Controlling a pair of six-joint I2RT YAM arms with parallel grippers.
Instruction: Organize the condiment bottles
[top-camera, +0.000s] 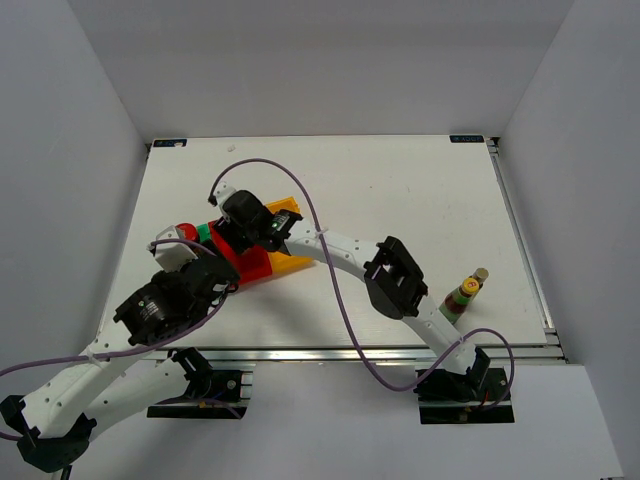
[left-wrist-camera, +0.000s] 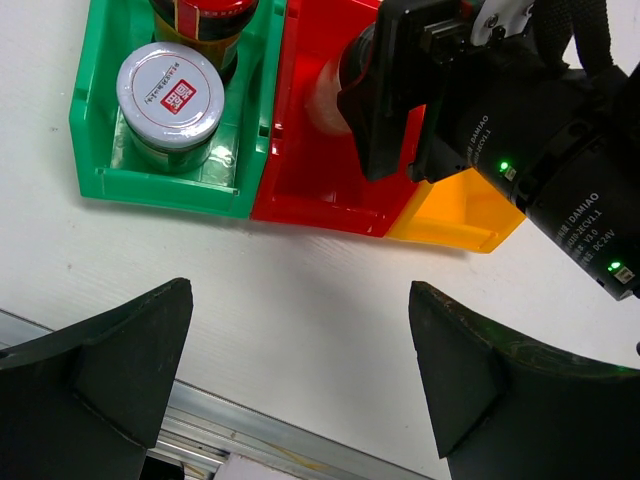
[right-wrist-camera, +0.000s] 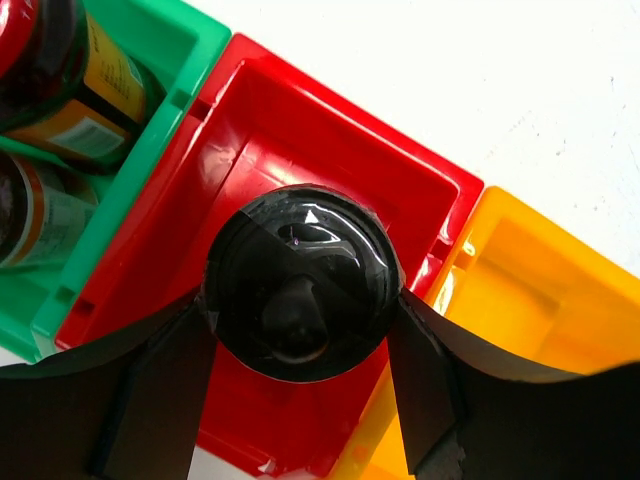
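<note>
My right gripper (right-wrist-camera: 298, 312) is shut on a black-lidded jar (right-wrist-camera: 300, 295), one finger on each side of the lid. It holds the jar inside the red bin (right-wrist-camera: 330, 150); I cannot tell whether the jar rests on the bin floor. A silver-lidded jar (left-wrist-camera: 170, 92) and a darker jar with a red-rimmed lid (left-wrist-camera: 200, 15) stand in the green bin (left-wrist-camera: 100, 150). Two bottles stand close together at the table's front right. My left gripper (left-wrist-camera: 300, 290) hangs open over bare table in front of the bins, with nothing between its fingers.
The yellow bin (left-wrist-camera: 460, 215) sits to the right of the red one and holds nothing that I can see. The right arm (top-camera: 395, 275) arches across the middle of the table. The aluminium front rail (left-wrist-camera: 260, 440) runs just below my left fingers.
</note>
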